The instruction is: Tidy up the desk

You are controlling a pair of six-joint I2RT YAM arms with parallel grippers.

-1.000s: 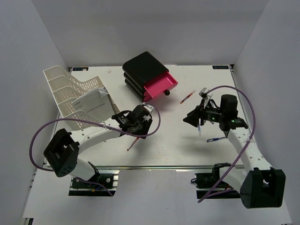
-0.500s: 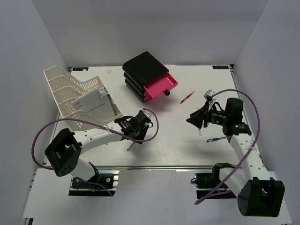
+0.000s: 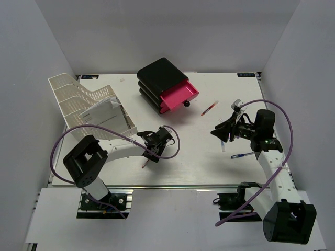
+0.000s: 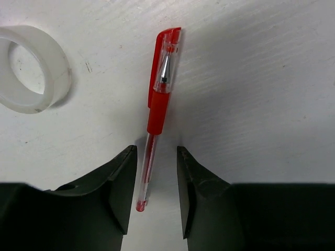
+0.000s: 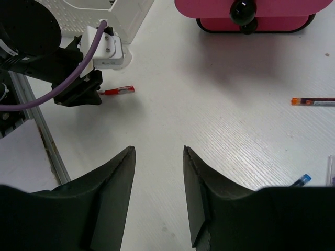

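Note:
The desk (image 3: 193,157) is a white tabletop inside grey walls. A red pen (image 3: 144,163) lies on it left of centre. My left gripper (image 3: 152,154) is open and low over it. In the left wrist view the pen (image 4: 158,94) has its back end between the jaws, nearer the left finger, with a gap on both sides of it (gripper (image 4: 156,151)). A clear tape roll (image 4: 31,70) lies beside the pen. My right gripper (image 3: 218,132) is open and empty, above the desk at the right (image 5: 157,149).
A black drawer unit with an open pink drawer (image 3: 178,95) stands at the back centre. A white mesh tray (image 3: 73,99) holding papers (image 3: 104,115) is at the back left. An orange-red pen (image 3: 209,107) and a blue pen (image 3: 241,155) lie near the right arm.
My left gripper has moved toward the front along the red pen and now straddles its back end. My right gripper has drawn back slightly to the right.

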